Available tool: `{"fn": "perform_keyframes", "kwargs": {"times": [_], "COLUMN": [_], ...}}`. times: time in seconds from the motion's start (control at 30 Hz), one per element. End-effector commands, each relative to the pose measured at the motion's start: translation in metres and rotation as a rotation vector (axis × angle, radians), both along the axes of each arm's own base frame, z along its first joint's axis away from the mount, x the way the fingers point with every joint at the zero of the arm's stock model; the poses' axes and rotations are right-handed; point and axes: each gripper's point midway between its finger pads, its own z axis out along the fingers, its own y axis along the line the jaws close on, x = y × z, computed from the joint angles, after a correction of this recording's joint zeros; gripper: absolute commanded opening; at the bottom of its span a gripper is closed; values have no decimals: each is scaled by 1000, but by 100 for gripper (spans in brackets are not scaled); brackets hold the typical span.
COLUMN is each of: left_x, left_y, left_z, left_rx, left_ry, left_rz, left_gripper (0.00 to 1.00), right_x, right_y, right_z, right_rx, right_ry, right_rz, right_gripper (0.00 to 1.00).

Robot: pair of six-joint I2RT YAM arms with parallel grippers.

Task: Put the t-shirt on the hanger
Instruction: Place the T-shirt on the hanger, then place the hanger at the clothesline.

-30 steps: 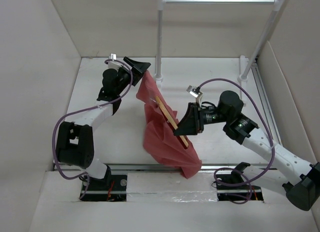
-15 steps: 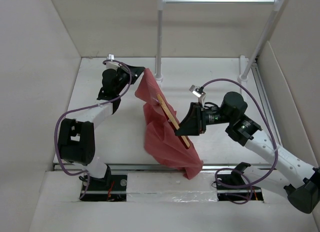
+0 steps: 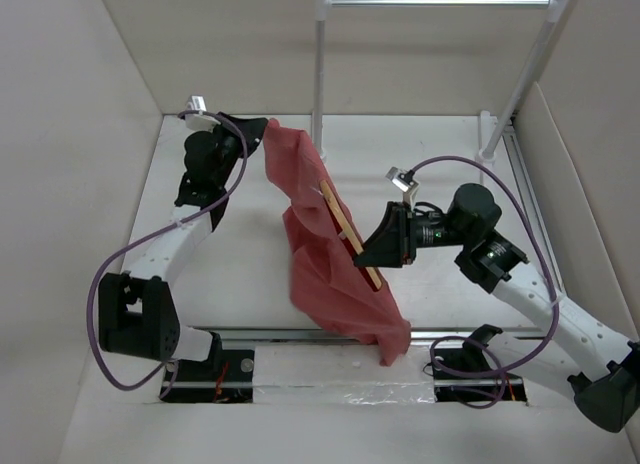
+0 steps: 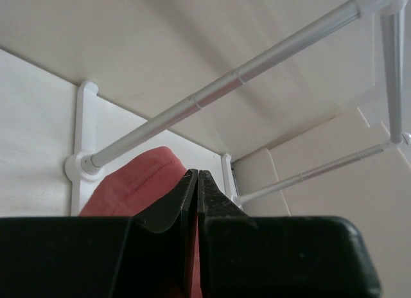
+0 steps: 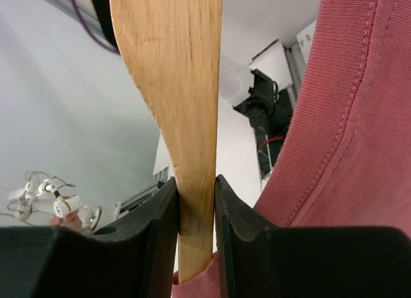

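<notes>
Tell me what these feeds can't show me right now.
- Hook of the hanger: seen in no view. Top external shows only one wooden strip, the rest hidden by the t-shirt.
- Right wrist: the hanger runs off the top edge above the right end effector.
- Left wrist: the left end effector blocks most of the t-shirt it pinches.

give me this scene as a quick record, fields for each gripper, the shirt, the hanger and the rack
left gripper: shut on the red-pink fabric t-shirt, pinching its far upper edge
right gripper: shut on the light tan wooden hanger
t-shirt: held up, draped diagonally between the two arms
hanger: lies along the fabric's right side; hook not visible
white rack with metal bar: stands at the far edge, behind the shirt
task state: shirt not clearly on the hanger yet
</notes>
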Motion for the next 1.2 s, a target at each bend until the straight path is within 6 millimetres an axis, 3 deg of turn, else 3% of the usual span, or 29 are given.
{"fn": "perform_keyframes", "kwargs": {"times": [0.0,0.07,0.13,0.17,0.23,0.27,0.33,0.37,0.4,0.43,0.47,0.53,0.67,0.83,0.9,0.93,0.97,1.0,1.03,1.07,1.1,1.13,1.17], "left_x": [-9,-3,7,9,21,26,39,43,51,55,58,65,66,69,57,38,27,10,-23,-34,-48,-71,-89], "left_y": [25,32,39,40,43,43,43,42,48,50,50,51,53,50,28,15,9,-4,-7,-10,-16,-16,-18], "left_z": [29,38,34,46,41,57,49,65,56,61,78,79,109,112,105,121,99,99,137,113,116,139,138], "left_rx": [63,61,58,58,71,79,106,104,126,132,131,159,164,183,180,159,147,130,91,79,40,18,17], "left_ry": [-74,-88,-70,-91,-67,-90,-58,-84,-59,-63,-92,-77,-127,-121,-130,-177,-149,-176,-325,-308,-334,-427,-445], "left_rz": [121,143,157,165,189,194,202,204,240,250,259,266,278,263,127,73,24,-37,-54,-82,-135,-160,-194], "left_gripper": [0,0,0,0,0,0,0,0,0,0,0,0,0,0,0,0,0,16,28,38,53,58,64], "right_x": [-1,-3,-2,0,-5,-6,-11,-13,-17,-16,-20,-23,-22,-25,-23,-21,-14,-11,-5,-3,-3,4,-2], "right_y": [-11,-13,-15,-16,-19,-20,-23,-24,-25,-26,-28,-28,-29,-32,-33,-34,-33,-32,-33,-34,-33,-33,-38], "right_z": [51,58,64,64,68,71,75,80,84,87,97,105,120,135,142,158,156,158,170,176,184,190,212], "right_rx": [118,129,135,130,141,150,162,179,188,197,220,231,244,284,283,299,261,256,264,264,265,263,288], "right_ry": [-137,-141,-146,-139,-141,-149,-140,-158,-140,-137,-162,-149,-154,-132,-148,-188,-163,-181,-207,-212,-219,-226,-275], "right_rz": [-18,-20,-28,-36,-39,-41,-33,-25,-8,-8,3,14,-2,-2,-31,-62,-90,-91,-96,-96,-91,-101,-119], "right_gripper": [0,0,0,0,0,0,0,0,0,0,0,0,0,0,0,0,0,0,0,0,0,0,0]}}
